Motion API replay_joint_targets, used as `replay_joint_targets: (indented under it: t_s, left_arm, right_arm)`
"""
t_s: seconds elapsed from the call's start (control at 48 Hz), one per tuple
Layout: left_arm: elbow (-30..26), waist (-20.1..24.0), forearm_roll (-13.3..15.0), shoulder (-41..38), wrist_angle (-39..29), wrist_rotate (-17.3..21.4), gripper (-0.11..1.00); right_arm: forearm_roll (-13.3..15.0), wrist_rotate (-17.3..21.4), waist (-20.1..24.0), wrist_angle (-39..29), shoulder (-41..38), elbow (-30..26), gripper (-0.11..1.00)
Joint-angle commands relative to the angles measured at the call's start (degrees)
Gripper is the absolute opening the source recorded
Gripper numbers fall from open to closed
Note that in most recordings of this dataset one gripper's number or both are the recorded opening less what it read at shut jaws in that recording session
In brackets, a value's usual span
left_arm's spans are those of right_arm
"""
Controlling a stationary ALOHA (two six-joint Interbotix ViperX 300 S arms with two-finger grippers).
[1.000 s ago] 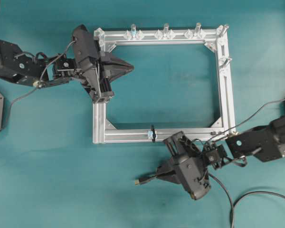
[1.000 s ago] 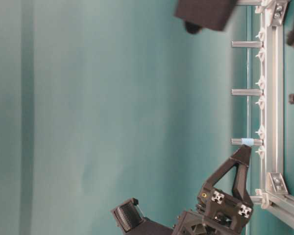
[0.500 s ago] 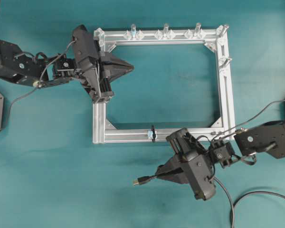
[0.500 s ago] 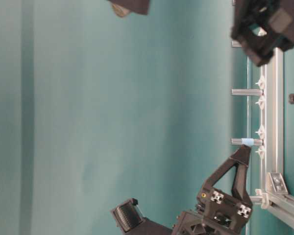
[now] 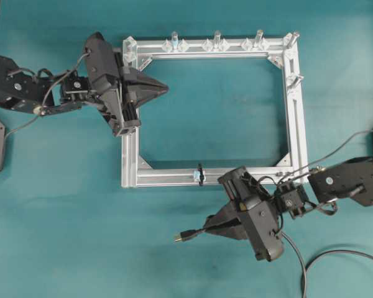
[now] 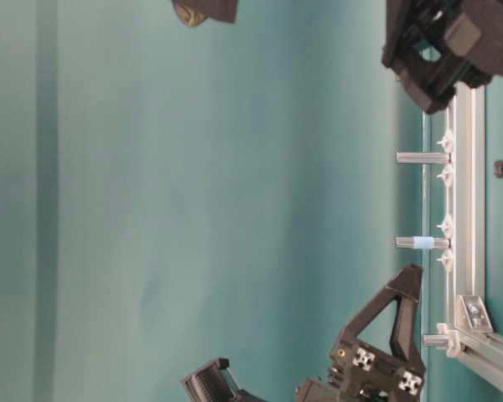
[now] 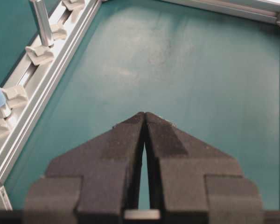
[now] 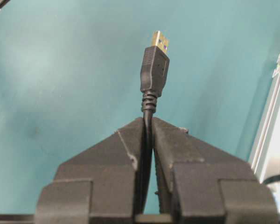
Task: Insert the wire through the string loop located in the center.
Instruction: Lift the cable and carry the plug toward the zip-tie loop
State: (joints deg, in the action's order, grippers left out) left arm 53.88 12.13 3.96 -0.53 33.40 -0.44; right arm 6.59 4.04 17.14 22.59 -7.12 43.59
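Observation:
The wire's black plug point(image 5: 185, 236) with its gold metal tip points left, below the silver frame point(image 5: 168, 177). My right gripper point(image 5: 207, 227) is shut on the wire just behind the plug point(image 8: 154, 70), as its wrist view point(image 8: 148, 120) shows plainly. The string loop point(image 5: 200, 174), a small black ring, sits round the middle of the frame's near bar, above and slightly right of the plug. My left gripper point(image 5: 166, 89) is shut and holds nothing. It hovers inside the frame's upper left corner, its tips point(image 7: 144, 114) over bare teal mat.
Upright pegs point(image 5: 216, 38) stand along the far bar, one with a blue band point(image 5: 174, 36), and more on the right bar point(image 5: 293, 79). The wire's slack point(image 5: 336, 253) curls at the bottom right. In the left wrist view, pegs point(image 7: 42, 23) line the frame at the left.
My left gripper has drawn back to the left and slightly up, still shut. The right gripper shifted a little with the plug, then held still.

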Motion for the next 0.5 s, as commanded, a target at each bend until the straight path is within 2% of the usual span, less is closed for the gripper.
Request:
replay_joint_targets:
  t_s: [0.0,0.271,0.479]
  left_arm:
    - [-0.18,-0.18,-0.09,1.76,0.26,-0.09,0.0]
    - [0.09,-0.18,-0.18,2.2,0.26,-0.18,0.0]
    - [0.26,-0.18,-0.18,2.2,0.26,-0.18,0.0]
  right_arm:
    - [0.09,-0.09,-0.44,0.0,2.37,0.09,0.07]
    - [0.0,-0.26,-2.29,-3.69,6.5,3.52,0.07]
    - [0.0,-0.26,-3.52,-3.87,10.46,7.56,0.07]
